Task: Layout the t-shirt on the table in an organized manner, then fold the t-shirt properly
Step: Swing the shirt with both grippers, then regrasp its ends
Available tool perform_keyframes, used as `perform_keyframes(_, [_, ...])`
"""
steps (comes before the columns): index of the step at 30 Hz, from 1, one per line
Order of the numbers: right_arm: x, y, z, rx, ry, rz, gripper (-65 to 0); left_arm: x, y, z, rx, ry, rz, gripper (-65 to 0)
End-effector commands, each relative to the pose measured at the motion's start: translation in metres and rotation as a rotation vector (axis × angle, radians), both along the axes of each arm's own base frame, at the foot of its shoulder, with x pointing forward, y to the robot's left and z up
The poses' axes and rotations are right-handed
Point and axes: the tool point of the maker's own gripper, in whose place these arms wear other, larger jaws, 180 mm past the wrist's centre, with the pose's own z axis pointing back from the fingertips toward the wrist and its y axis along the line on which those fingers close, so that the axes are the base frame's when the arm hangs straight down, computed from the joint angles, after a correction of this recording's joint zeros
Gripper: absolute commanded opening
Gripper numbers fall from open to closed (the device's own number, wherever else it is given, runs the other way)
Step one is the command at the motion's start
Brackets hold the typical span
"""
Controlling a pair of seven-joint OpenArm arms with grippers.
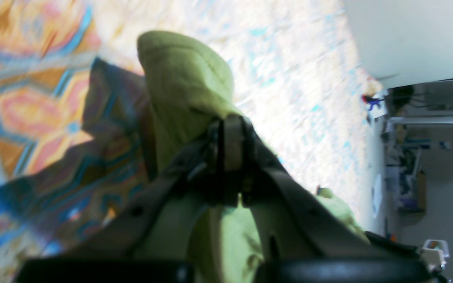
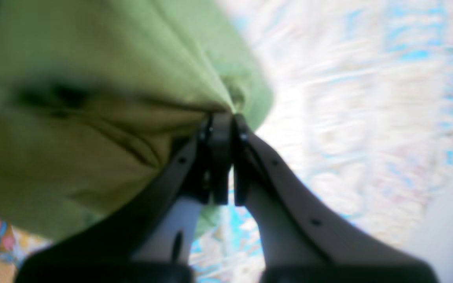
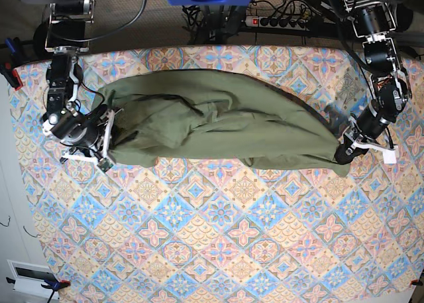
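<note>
1. Right gripper [image 3: 106,138], raised near the table's [image 3: 218,250] left edge, is clenched on the t-shirt [image 3: 218,121].
2. T-shirt lies stretched across the far half.
3. Left gripper [image 3: 343,154], near the right edge, pinches its other end.
4. Wrist views show fabric between closed jaws.

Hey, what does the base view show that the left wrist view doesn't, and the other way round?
Only the base view shows the whole t-shirt stretched as a wrinkled band across the table, with the right gripper at one end and the power strip by the table's near left corner.

Only the left wrist view shows the jaws pinched on a bunched fold of cloth up close, plus blurry room clutter past the table edge.

Both show the left gripper shut on the t-shirt over the patterned table.
</note>
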Motion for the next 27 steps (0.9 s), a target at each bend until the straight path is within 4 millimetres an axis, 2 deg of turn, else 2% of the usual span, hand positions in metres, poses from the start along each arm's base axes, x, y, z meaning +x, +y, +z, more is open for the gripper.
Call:
perform_keyframes(1, [0.009, -0.011, 0.02, 0.007, -0.063, -0.028, -63.9, 0.011, 0.007, 0.022, 0.019, -0.064, 0.004, -65.0])
perform_keyframes(5, [0.012, -0.038, 0.044, 0.081, -0.14, -0.126, -63.9, 0.021, 0.007, 0.033, 0.022, -0.095, 0.002, -65.0])
perform_keyframes(9, [0.025, -0.07, 0.082, 0.088, -0.238, -0.178, -63.9, 0.044, 0.003, 0.061, 0.021, -0.173, -0.008, -65.0])
perform_keyframes(13, [0.051, -0.093, 0.131, 0.08, -0.354, -0.201, -63.9, 0.076, -0.011, 0.101, 0.024, -0.271, -0.047, -65.0])
perform_keyframes(16, [0.071, -0.107, 0.16, 0.085, -0.411, -0.22, -63.9, 0.098, -0.018, 0.122, 0.014, -0.315, -0.067, -65.0])
perform_keyframes(18, [0.08, -0.121, 0.171, 0.087, -0.413, -0.247, -63.9, 0.115, -0.021, 0.137, 0.008, -0.34, -0.081, -65.0])
perform_keyframes(20, [0.09, -0.125, 0.174, 0.059, -0.373, -0.244, -63.9, 0.129, -0.025, 0.148, 0.007, -0.351, -0.093, -65.0])
perform_keyframes(23, [0.097, -0.105, 0.162, 0.037, -0.316, -0.179, -63.9, 0.133, -0.01, 0.154, 0.036, -0.349, -0.078, -65.0])
perform_keyframes(25, [0.094, -0.093, 0.147, 0.019, -0.275, -0.141, -63.9, 0.132, -0.001, 0.146, 0.033, -0.323, -0.062, -65.0])
perform_keyframes(27, [0.088, -0.08, 0.136, 0.004, -0.256, -0.105, -62.6, 0.127, 0.007, 0.125, 0.026, -0.271, -0.047, -65.0])
